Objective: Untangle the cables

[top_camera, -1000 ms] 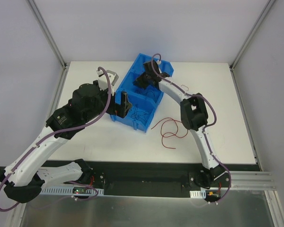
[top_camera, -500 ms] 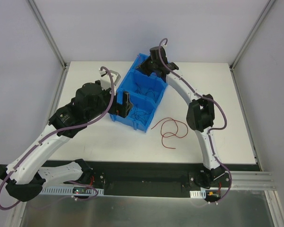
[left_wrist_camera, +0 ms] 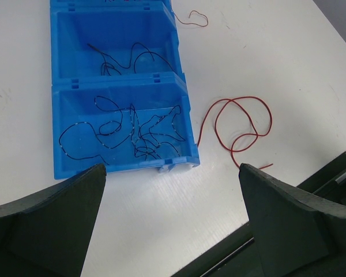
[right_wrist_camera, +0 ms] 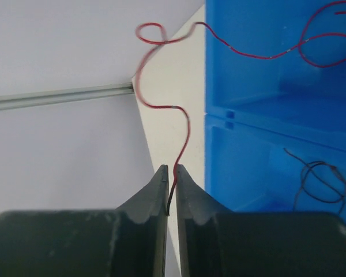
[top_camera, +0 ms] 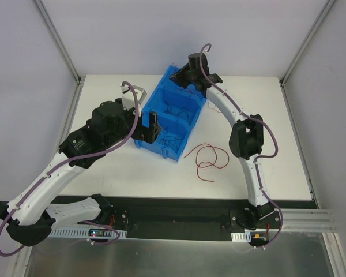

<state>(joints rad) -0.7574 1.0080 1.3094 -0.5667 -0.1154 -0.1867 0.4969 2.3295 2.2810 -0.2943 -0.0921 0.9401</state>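
A blue bin (top_camera: pixel 187 126) with compartments stands mid-table. Thin black cables (left_wrist_camera: pixel 132 127) lie kinked in its near compartment, and more black cable (left_wrist_camera: pixel 127 57) lies in the middle one. A long red cable (top_camera: pixel 210 156) lies looped on the table right of the bin; it also shows in the left wrist view (left_wrist_camera: pixel 236 124). My right gripper (right_wrist_camera: pixel 170 170) is shut on the end of another red cable (right_wrist_camera: pixel 184 130), which loops up and trails into the bin's far compartment. That gripper (top_camera: pixel 181 78) hovers at the bin's far end. My left gripper (left_wrist_camera: pixel 172 168) is open and empty at the bin's near left side (top_camera: pixel 150 127).
A small red wire piece (left_wrist_camera: pixel 196 17) lies on the table beside the bin's far right. A grey bracket (top_camera: pixel 135 89) sits on my left wrist. Metal frame posts stand at the table's back corners. A black strip (top_camera: pixel 179 210) runs along the front edge.
My right gripper has moved from over the bin's middle to its far end, drawing the red cable with it. The left arm has hardly moved.
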